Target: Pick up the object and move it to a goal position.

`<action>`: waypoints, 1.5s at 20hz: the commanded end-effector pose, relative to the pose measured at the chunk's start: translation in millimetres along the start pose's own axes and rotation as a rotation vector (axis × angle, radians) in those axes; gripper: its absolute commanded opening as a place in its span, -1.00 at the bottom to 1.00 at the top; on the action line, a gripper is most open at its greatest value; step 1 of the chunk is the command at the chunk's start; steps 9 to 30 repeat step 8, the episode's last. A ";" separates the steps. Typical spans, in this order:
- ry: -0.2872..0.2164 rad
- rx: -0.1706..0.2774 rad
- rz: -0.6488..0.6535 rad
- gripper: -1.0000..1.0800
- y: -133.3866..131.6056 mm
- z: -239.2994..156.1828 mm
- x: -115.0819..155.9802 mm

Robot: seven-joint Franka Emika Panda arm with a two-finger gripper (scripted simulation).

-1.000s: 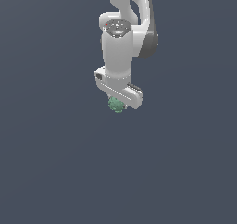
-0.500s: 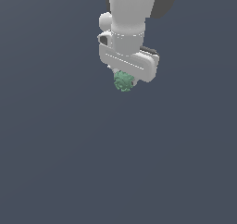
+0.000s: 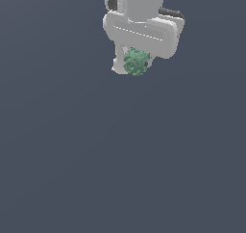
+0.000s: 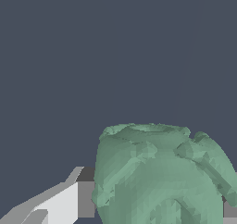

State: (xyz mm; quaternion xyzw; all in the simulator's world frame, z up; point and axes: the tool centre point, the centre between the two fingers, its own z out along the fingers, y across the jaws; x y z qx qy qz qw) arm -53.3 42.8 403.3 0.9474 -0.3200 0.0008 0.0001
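The object is a small knobbly green lump [image 3: 136, 62], held between the fingers of my white gripper [image 3: 134, 67] near the top of the exterior view, well above the grey floor. The gripper is shut on it. In the wrist view the green lump [image 4: 157, 177] fills much of the picture, with one white finger [image 4: 60, 204] pressed against its side. The other finger is mostly hidden behind the lump.
A plain dark grey surface [image 3: 120, 169] fills the exterior view below the arm. No other thing shows.
The arm has risen and come closer to the exterior camera, carrying the green lump with it. The gripper has stayed shut on the lump.
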 end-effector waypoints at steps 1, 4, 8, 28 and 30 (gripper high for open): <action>-0.001 -0.001 0.000 -1.00 -1.7 -11.5 -2.4; -0.001 -0.001 0.000 -1.00 -3.3 -20.0 -3.8; -0.002 0.000 0.000 -1.00 -4.2 -24.0 -4.4; -0.002 0.000 0.000 -1.00 -4.2 -24.0 -4.4; -0.002 0.000 0.000 -1.00 -4.2 -24.0 -4.4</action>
